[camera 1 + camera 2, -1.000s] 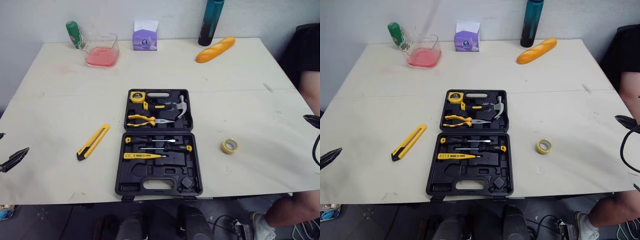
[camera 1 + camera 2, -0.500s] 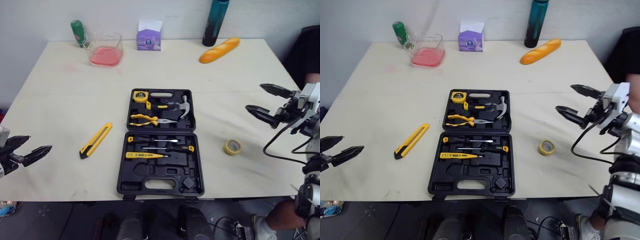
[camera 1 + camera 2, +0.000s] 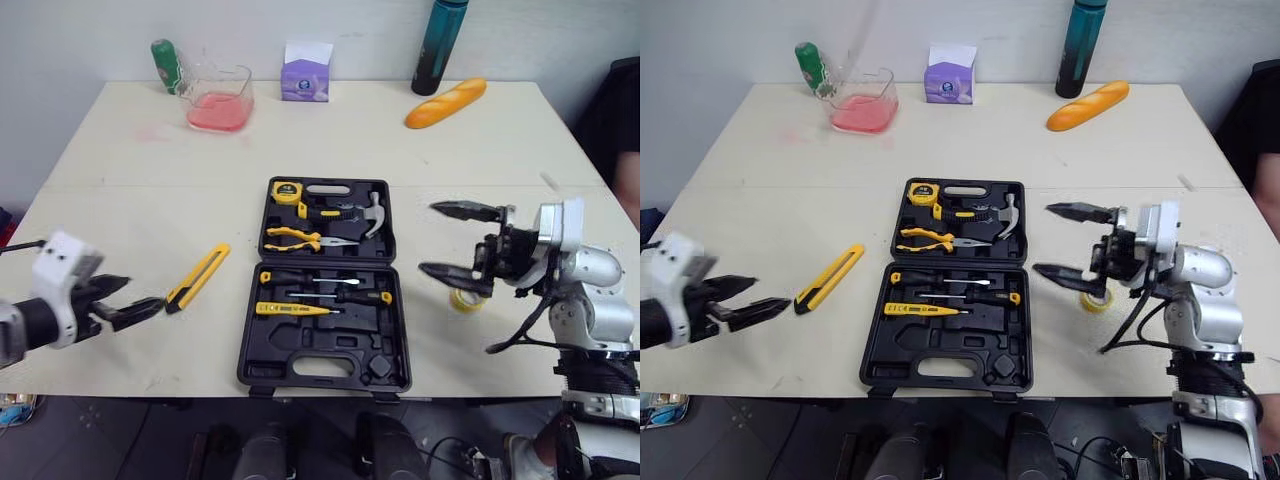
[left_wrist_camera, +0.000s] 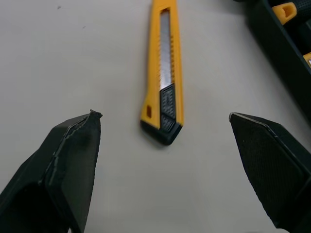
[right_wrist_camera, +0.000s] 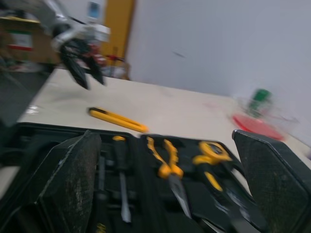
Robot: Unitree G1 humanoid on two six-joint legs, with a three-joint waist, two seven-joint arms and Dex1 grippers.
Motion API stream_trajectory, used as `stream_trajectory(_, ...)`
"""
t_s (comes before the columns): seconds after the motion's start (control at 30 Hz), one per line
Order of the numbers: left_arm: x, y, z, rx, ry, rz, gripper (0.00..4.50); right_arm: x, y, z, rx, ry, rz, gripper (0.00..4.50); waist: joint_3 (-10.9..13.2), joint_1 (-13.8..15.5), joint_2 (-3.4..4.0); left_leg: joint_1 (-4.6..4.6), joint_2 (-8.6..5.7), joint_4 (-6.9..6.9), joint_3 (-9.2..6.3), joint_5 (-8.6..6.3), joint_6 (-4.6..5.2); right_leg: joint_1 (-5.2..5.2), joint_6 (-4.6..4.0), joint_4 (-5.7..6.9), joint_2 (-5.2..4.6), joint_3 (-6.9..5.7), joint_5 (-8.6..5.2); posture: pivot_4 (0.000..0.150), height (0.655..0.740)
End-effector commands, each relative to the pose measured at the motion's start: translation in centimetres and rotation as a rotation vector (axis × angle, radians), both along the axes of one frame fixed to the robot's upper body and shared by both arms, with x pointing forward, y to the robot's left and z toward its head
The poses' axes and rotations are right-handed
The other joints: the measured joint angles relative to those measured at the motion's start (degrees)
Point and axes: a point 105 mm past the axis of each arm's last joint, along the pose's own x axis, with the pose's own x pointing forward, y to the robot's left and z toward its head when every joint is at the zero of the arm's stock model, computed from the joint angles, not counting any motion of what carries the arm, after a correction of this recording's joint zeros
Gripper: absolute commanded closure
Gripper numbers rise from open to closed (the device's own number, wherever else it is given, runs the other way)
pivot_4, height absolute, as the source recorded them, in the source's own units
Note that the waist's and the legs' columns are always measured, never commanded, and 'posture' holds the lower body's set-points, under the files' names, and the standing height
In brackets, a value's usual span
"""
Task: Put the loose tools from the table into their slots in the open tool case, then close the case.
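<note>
The open black tool case (image 3: 325,285) lies mid-table, holding a tape measure, hammer, pliers (image 5: 167,165) and screwdrivers. A yellow utility knife (image 3: 198,278) lies loose on the table left of the case. My left gripper (image 3: 145,291) is open just short of the knife's near end; in the left wrist view the knife (image 4: 164,73) lies ahead between the spread fingers (image 4: 68,165). A yellow tape roll (image 3: 466,302) sits right of the case. My right gripper (image 3: 427,237) hovers open above it, pointing at the case, its lower finger partly covering the roll.
Along the far edge stand a green bottle (image 3: 165,65), a glass container of pink liquid (image 3: 220,97), a purple tissue box (image 3: 307,75), a dark teal bottle (image 3: 438,45) and a bread loaf (image 3: 446,102). A person in dark clothing (image 3: 627,110) is at the right edge.
Both arms have swung inward over the table: the left gripper has neared the knife's end, the right gripper has come over the tape roll towards the case. The camera has shifted slightly.
</note>
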Motion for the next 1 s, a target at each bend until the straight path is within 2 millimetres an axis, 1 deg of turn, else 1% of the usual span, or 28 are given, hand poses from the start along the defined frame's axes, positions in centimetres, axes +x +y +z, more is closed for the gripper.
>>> stream_trajectory(0.03, 1.2, -0.5, 0.1, 0.044, -0.034, -0.01, 0.05, -1.2, 0.3, 0.2, -0.006, -0.008, 0.046, 0.0, 0.0, 0.06, 0.0, -0.02, 0.0, 0.0, 0.01, 0.0, 0.0, -0.02, 0.0, -0.01, 0.04, 0.0, 0.0, 0.15, 0.74)
stream_trajectory(0.17, 2.8, -0.5, -1.4, 0.097, -0.028, -0.015, 0.05, -1.8, 0.4, -0.6, -0.029, 0.02, 0.058, 0.0, 0.0, 0.08, -0.01, 0.04, -0.02, 0.0, 0.1, 0.01, 0.03, -0.02, 0.0, 0.01, 0.08, -0.07, 0.0, 0.15, 0.74)
stream_trajectory(0.33, 4.3, -1.0, -2.8, 0.097, -0.028, -0.039, 0.05, -2.1, 0.3, -1.1, -0.05, 0.056, 0.038, 0.0, 0.0, 0.02, -0.02, 0.04, 0.02, 0.0, 0.18, 0.01, 0.02, -0.08, 0.0, 0.02, 0.13, -0.2, 0.0, 0.15, 0.74)
stream_trajectory(0.4, 5.3, -1.2, -3.3, 0.099, -0.037, -0.031, 0.05, -2.3, 0.2, -1.4, -0.06, 0.075, 0.033, 0.0, -0.01, 0.12, -0.02, 0.02, 0.02, 0.0, 0.23, 0.01, 0.02, -0.15, 0.0, 0.03, 0.13, -0.17, 0.0, 0.15, 0.74)
stream_trajectory(0.53, 6.5, -1.4, -4.1, 0.125, -0.037, -0.032, 0.05, -2.4, 0.3, -1.3, -0.053, 0.067, 0.018, 0.0, -0.03, 0.26, -0.06, 0.01, 0.01, 0.01, 0.25, 0.02, 0.04, -0.16, 0.0, 0.06, 0.14, -0.18, 0.0, 0.15, 0.74)
stream_trajectory(0.7, 6.9, -1.6, -4.8, 0.13, -0.017, -0.048, 0.05, -2.4, 0.3, -1.3, -0.051, 0.067, -0.002, 0.0, -0.04, 0.82, -0.07, 0.06, 0.01, 0.03, 0.28, 0.03, 0.06, -0.15, 0.01, 0.11, 0.13, -0.14, 0.0, 0.15, 0.74)
stream_trajectory(0.8, 6.3, -2.0, -5.8, 0.124, 0.043, -0.08, 0.05, -2.4, 0.2, -1.3, -0.049, 0.062, -0.017, 0.0, -0.05, 1.34, -0.08, 0.09, 0.02, 0.03, 0.31, 0.04, 0.06, -0.16, 0.01, 0.13, 0.13, -0.12, 0.0, 0.15, 0.74)
stream_trajectory(0.83, 6.1, -2.1, -6.0, 0.124, 0.054, -0.087, 0.29, -2.4, 0.1, -1.3, -0.05, 0.061, -0.019, 0.0, -0.05, 1.39, -0.08, 0.09, 0.02, 0.03, 0.31, 0.03, 0.06, -0.16, 0.01, 0.13, 0.13, -0.11, 0.0, 0.15, 0.74)
stream_trajectory(0.9, 6.0, -2.1, -6.2, 0.115, 0.062, -0.084, 0.92, -2.5, 0.1, -1.3, -0.05, 0.062, -0.023, 0.0, -0.05, 1.39, -0.08, 0.09, 0.02, 0.03, 0.32, 0.03, 0.06, -0.16, 0.01, 0.12, 0.13, -0.1, 0.0, 0.15, 0.74)
stream_trajectory(0.97, 5.7, -2.2, -7.1, 0.119, 0.085, -0.087, 1.83, -2.5, 0.1, -1.3, -0.046, 0.063, -0.034, 0.0, -0.05, 1.37, -0.08, 0.1, 0.02, 0.03, 0.34, 0.03, 0.06, -0.16, 0.01, 0.12, 0.13, -0.08, 0.0, 0.15, 0.74)
stream_trajectory(1.0, 5.7, -2.2, -7.5, 0.122, 0.09, -0.086, 1.89, -2.4, 0.0, -1.3, -0.044, 0.064, -0.037, 0.0, -0.05, 1.37, -0.07, 0.11, 0.02, 0.03, 0.34, 0.03, 0.06, -0.16, 0.01, 0.13, 0.13, -0.08, 0.0, 0.15, 0.74)
